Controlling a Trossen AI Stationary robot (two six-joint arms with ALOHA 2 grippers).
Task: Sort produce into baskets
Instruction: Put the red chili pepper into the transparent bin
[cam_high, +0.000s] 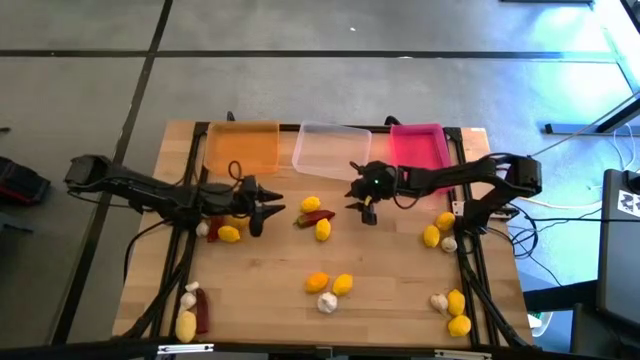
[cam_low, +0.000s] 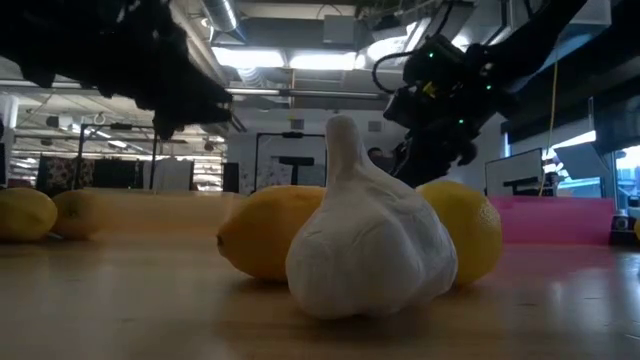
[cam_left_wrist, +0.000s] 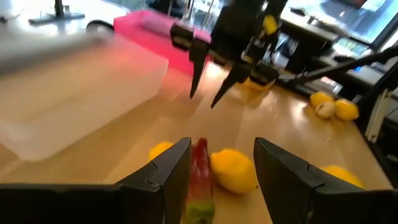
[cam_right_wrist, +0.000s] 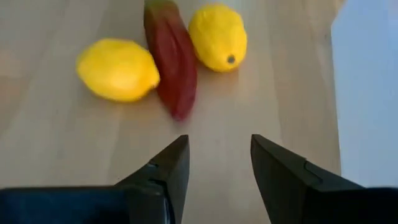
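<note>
Two grippers over the middle of the table, both with fingers spread apart and holding nothing. Left gripper (cam_high: 268, 208) and right gripper (cam_high: 362, 207) facing each other, with a red chili (cam_high: 316, 216) and two lemons (cam_high: 310, 204) (cam_high: 323, 230) on the wood between them. Orange tray (cam_high: 241, 147), clear tray (cam_high: 331, 146) and pink tray (cam_high: 418, 146) lined up past both grippers along the far edge. More lemons and garlic (cam_high: 327, 303) scattered nearer the front.

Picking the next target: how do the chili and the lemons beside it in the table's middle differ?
The chili is dark red, long and narrow; each lemon is yellow and plump. The chili lies between the lemons. All rest on the table, outside any tray, ahead of the right gripper, open.
</note>
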